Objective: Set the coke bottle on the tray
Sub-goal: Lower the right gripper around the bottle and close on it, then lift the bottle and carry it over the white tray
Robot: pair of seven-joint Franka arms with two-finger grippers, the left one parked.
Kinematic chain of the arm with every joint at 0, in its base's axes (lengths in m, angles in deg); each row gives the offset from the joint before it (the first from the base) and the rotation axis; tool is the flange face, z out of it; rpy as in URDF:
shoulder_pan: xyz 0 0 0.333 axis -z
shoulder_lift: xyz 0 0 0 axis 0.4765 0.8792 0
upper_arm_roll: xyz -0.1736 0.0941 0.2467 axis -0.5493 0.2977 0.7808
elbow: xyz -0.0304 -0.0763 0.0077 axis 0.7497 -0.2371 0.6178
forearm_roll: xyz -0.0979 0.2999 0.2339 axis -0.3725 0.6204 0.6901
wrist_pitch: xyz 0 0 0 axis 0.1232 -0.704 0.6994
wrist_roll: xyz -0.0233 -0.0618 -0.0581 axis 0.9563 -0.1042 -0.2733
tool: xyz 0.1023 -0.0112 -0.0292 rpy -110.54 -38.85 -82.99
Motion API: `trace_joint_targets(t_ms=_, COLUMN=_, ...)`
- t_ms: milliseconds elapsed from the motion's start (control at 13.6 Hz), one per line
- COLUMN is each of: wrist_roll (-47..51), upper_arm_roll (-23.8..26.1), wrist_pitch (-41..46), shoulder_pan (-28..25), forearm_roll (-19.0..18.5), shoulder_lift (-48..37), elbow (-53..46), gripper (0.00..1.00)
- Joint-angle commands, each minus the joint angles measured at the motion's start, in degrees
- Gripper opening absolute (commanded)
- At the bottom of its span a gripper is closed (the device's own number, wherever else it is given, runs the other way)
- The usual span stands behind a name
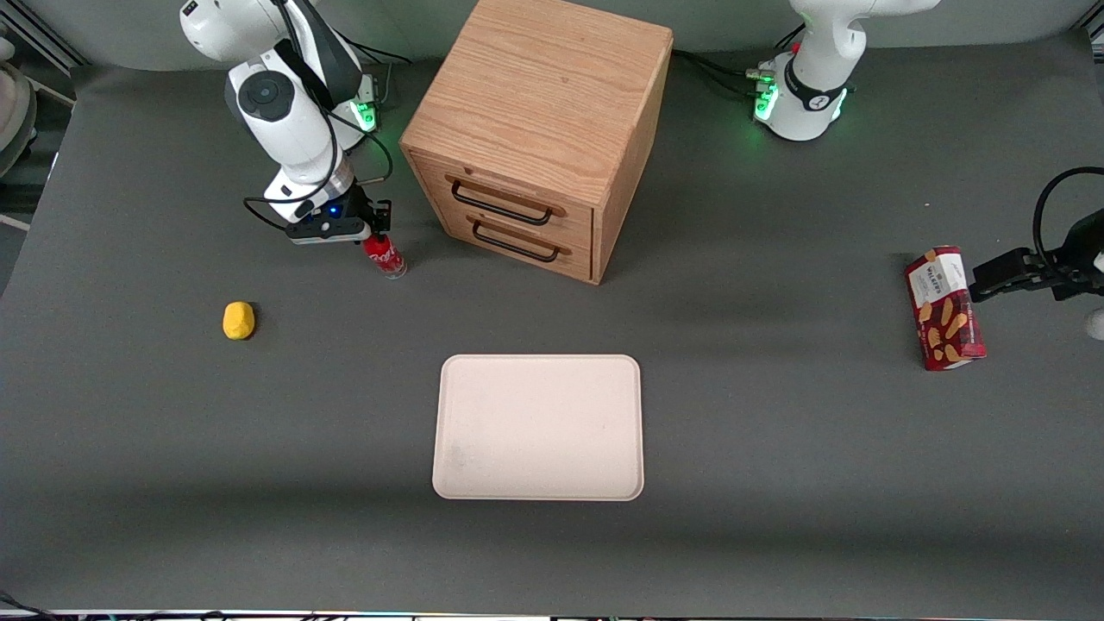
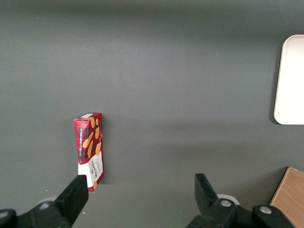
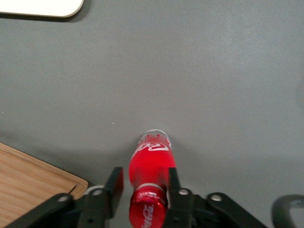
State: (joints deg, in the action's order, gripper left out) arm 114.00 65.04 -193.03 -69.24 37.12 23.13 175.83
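Observation:
The coke bottle (image 1: 385, 257), red-capped with a red label and clear base, stands on the grey table in front of the wooden drawer cabinet, toward the working arm's end. My right gripper (image 1: 373, 235) sits over its top. In the right wrist view the gripper (image 3: 145, 178) is open, its fingers straddling the neck of the bottle (image 3: 152, 166). One finger (image 3: 173, 183) touches the bottle, and a narrow gap shows at the other. The pale cream-pink tray (image 1: 539, 427) lies flat nearer the front camera, mid-table, with nothing on it. One corner of the tray (image 3: 40, 7) shows in the wrist view.
The wooden two-drawer cabinet (image 1: 539, 129) stands close beside the bottle, and its top edge (image 3: 28, 175) shows next to the gripper. A small yellow object (image 1: 239, 320) lies toward the working arm's end. A red snack box (image 1: 944, 308) stands toward the parked arm's end.

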Motion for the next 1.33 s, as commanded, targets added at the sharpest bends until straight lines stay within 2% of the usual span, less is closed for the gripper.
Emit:
trace_joint_targets(t_ms=0, wrist_roll=1.79, upper_arm_roll=-0.3, wrist_pitch=0.75, shoulder_pan=0.18, forearm_roll=-1.67, shoulder_lift=-1.17, elbow=0.44, gripper=0.0)
trace_joint_targets(t_ms=295, wrist_roll=1.78, upper_arm_roll=-0.3, wrist_pitch=2.24, shoulder_pan=0.18, forearm_roll=-1.67, shoulder_lift=-1.43, elbow=-0.25, gripper=0.0)
trace_joint_targets(t_ms=516, wrist_roll=1.7, upper_arm_roll=-0.39, wrist_pitch=7.05, shoulder_pan=0.26, forearm_roll=-1.67, shoulder_lift=-2.57, elbow=-3.32, gripper=0.0)
trace_joint_targets(t_ms=1106, wrist_roll=0.73, upper_arm_roll=-0.65, wrist_pitch=31.64, shoulder_pan=0.18, forearm_roll=-0.88, shoulder_lift=-2.93, elbow=-24.83, gripper=0.0)
trace_joint_targets(t_ms=1253, wrist_roll=-1.02, upper_arm_roll=-0.57, wrist_pitch=39.73, shoulder_pan=0.18, forearm_roll=1.83, shoulder_lift=-2.4, elbow=-32.48, gripper=0.0)
